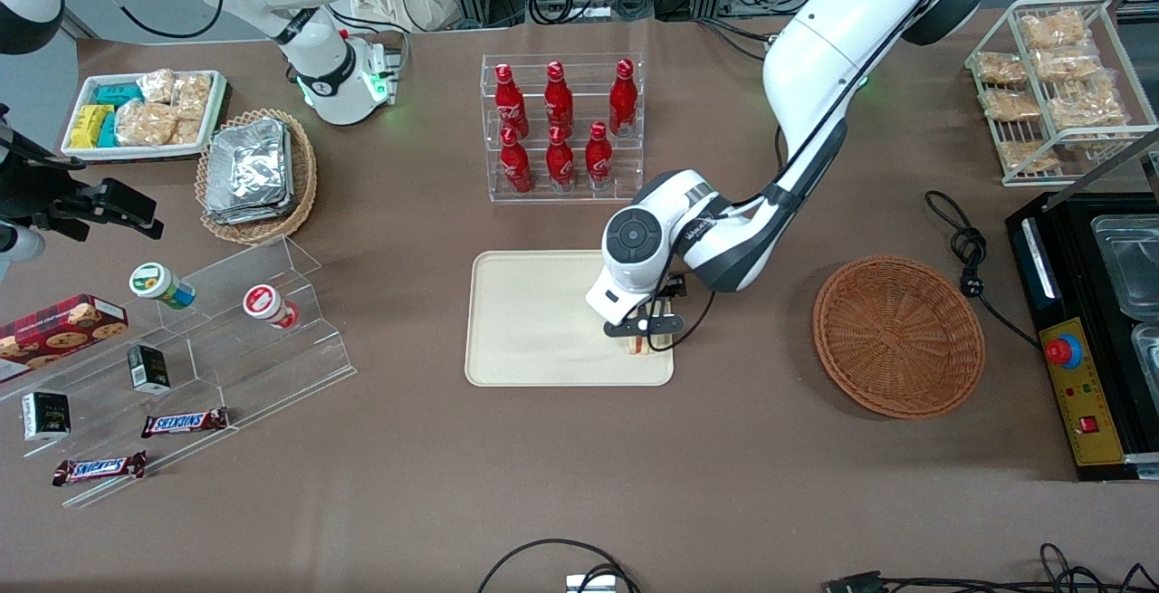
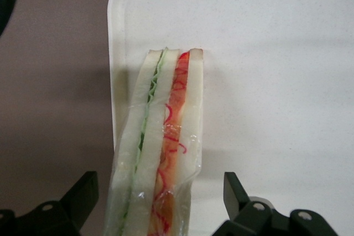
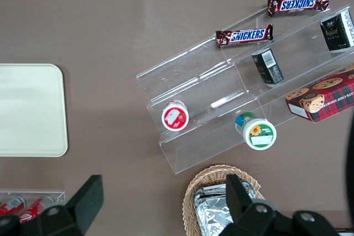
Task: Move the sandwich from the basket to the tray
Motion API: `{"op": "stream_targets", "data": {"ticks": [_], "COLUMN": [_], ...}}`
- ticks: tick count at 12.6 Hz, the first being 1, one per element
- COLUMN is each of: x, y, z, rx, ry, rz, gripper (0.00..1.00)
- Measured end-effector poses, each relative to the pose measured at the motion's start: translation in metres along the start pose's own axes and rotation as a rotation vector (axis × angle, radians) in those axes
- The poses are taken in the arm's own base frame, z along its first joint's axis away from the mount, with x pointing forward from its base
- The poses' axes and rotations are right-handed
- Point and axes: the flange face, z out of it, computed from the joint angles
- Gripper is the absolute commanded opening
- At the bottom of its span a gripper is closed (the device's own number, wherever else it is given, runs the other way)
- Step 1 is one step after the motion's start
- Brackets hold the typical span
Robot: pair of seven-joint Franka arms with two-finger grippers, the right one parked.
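The sandwich (image 1: 641,345), a wrapped wedge of white bread with green and orange-red filling, rests on the cream tray (image 1: 534,321), along the middle of the tray's edge toward the working arm's end. In the left wrist view the sandwich (image 2: 166,147) lies along the tray's (image 2: 265,53) rim. My left gripper (image 1: 645,330) hovers just over it, open. Its black fingers (image 2: 83,192) stand on either side of the sandwich with a gap on each side, not touching it. The round reddish-brown basket (image 1: 896,335) sits empty beside the tray, toward the working arm's end.
A clear rack of red bottles (image 1: 561,127) stands farther from the front camera than the tray. A black appliance (image 1: 1087,330) and its cable (image 1: 969,253) lie next to the basket. A clear stepped display (image 1: 181,349) with snacks and a tan basket of foil packs (image 1: 253,172) lie toward the parked arm's end.
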Motion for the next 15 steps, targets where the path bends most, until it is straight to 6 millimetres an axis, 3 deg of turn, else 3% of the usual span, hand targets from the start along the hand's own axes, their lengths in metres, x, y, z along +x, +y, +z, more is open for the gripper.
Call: {"op": "stream_targets", "data": {"ticks": [3, 4, 6, 8, 11, 13, 15], "x": [0.005, 0.010, 0.024, 0.033, 0.033, 0.022, 0.004], "y": [-0.001, -0.006, -0.037, -0.090, -0.202, -0.278, -0.342], "z": [-0.012, -0.029, -0.088, -0.164, -0.274, -0.319, -0.346], "rx": [-0.005, 0.002, 0.018, 0.011, -0.017, -0.008, -0.034], "ry": [0.014, 0.024, 0.059, 0.073, 0.116, 0.149, 0.120], "rz": [-0.007, -0.017, -0.044, -0.062, -0.082, -0.037, 0.018], "gripper": [1.00, 1.00, 1.00, 1.00, 1.00, 1.00, 1.00]}}
